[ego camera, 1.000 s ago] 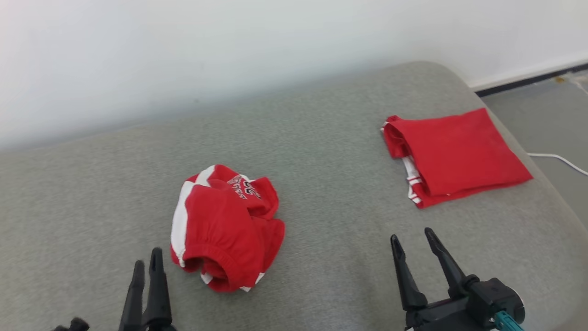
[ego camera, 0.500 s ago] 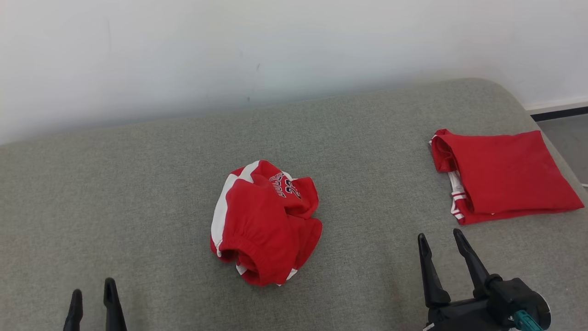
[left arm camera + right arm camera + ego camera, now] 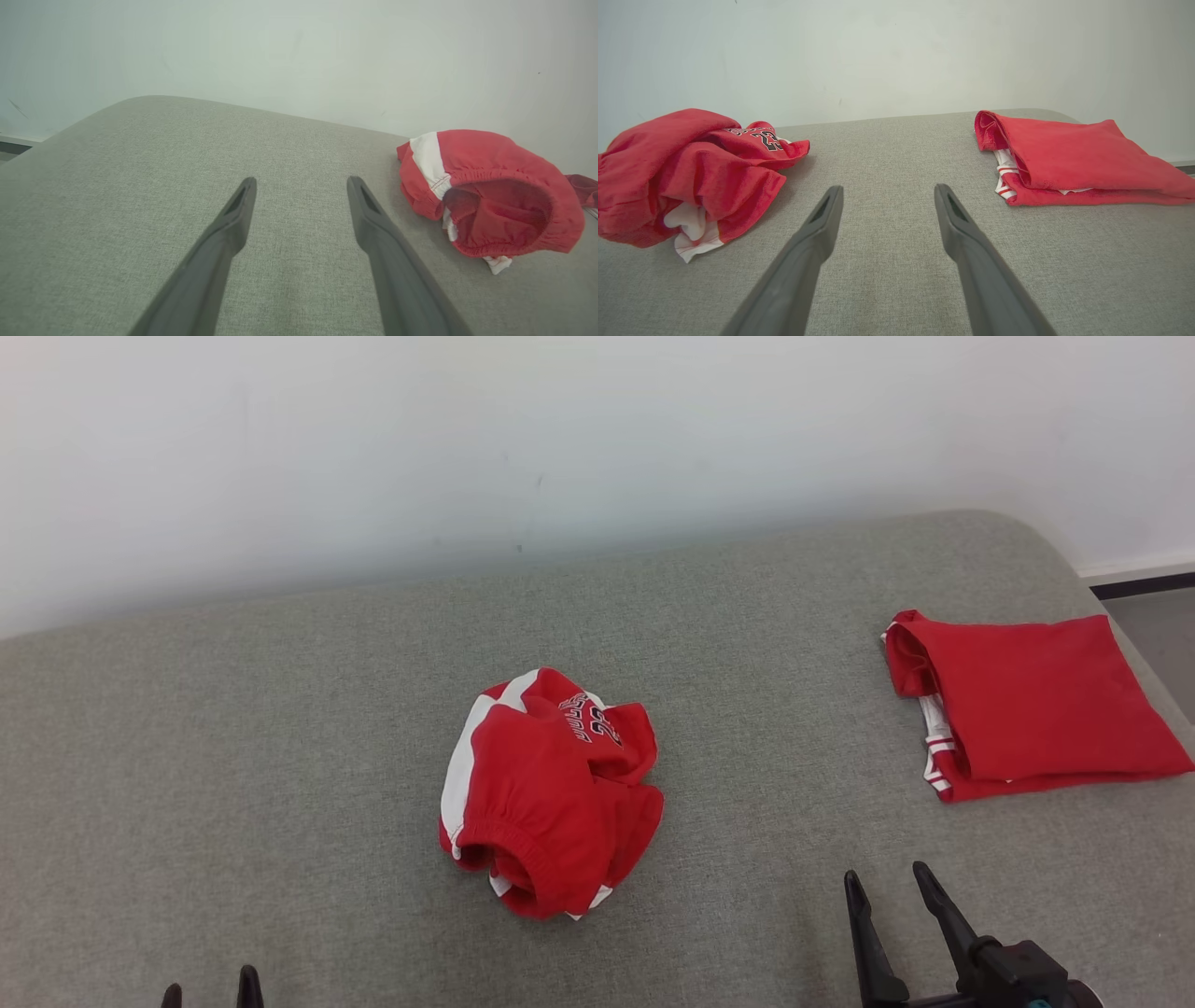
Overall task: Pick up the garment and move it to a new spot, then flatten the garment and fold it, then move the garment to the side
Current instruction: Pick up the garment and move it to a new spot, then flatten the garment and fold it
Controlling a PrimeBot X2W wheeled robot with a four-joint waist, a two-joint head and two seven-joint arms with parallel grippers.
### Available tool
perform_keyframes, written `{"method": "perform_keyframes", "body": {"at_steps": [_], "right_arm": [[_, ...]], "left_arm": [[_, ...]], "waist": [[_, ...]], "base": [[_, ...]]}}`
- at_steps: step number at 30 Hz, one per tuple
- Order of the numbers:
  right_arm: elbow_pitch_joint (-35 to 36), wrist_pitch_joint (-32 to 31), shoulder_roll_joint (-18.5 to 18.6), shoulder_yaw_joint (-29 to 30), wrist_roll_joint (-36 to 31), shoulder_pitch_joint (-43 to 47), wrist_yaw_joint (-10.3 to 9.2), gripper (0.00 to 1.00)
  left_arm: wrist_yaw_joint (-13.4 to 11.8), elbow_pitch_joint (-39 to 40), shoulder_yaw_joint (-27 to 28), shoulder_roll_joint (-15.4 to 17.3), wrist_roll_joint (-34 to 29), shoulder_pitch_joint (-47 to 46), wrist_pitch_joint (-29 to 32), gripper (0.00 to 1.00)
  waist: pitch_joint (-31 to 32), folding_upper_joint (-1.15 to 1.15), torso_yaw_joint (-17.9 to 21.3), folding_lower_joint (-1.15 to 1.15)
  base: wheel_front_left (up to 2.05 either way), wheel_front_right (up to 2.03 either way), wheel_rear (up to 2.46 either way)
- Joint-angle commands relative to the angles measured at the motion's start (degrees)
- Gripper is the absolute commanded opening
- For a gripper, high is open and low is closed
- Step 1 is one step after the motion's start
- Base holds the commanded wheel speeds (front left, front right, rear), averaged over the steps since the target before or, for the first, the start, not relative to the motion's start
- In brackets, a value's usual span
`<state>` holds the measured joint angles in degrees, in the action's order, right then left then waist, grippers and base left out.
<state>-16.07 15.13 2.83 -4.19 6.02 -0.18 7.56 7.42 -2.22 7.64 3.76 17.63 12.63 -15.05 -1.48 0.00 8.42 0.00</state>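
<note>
Head view: the crumpled garment (image 3: pixel 551 793) lies on the grey cushion (image 3: pixel 280 756), apart from the left gripper (image 3: pixel 209 989) and right gripper (image 3: pixel 887 879). Left wrist view: fingers (image 3: pixel 233 224) spread and empty; the gathered waistband (image 3: pixel 514 175) nearby looks a sound pinch point. Right wrist view: fingers likewise spread, aimed between garment and folded pile (image 3: pixel 1064 158).

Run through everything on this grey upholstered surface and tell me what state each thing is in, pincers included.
Red and white printed fabric garment: crumpled in a heap, not held.
Red fabric garment at the right end: folded, lying flat.
Left pincer: open, empty.
Right pincer: open, empty, pointing between the two garments.
</note>
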Motion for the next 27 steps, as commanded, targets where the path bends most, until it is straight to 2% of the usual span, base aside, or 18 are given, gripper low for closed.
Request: {"method": "perform_keyframes", "body": {"at_steps": [1, 15, 27], "right_arm": [[-0.3, 0.0, 0.1, 0.0, -0.4, 0.5, -0.17, 1.0], [0.1, 0.0, 0.1, -4.1, -0.5, 0.3, -0.17, 1.0], [1.7, 0.0, 0.1, -4.3, -1.2, 0.8, -0.17, 1.0]], "left_arm": [[0.1, -0.3, 0.1, -0.2, -0.2, 0.7, -0.2, 1.0], [0.0, -0.9, -2.2, 2.1, 1.3, 0.8, -0.2, 1.0], [0.0, -1.3, -2.7, 2.7, 1.8, 0.1, -0.2, 1.0]], "waist": [[0.1, 0.0, -0.1, 0.0], [0.2, 0.0, -0.4, 0.0], [0.0, 0.0, -0.7, 0.0]], "base": [[0.0, 0.0, 0.0], [0.0, 0.0, 0.0], [0.0, 0.0, 0.0]]}}
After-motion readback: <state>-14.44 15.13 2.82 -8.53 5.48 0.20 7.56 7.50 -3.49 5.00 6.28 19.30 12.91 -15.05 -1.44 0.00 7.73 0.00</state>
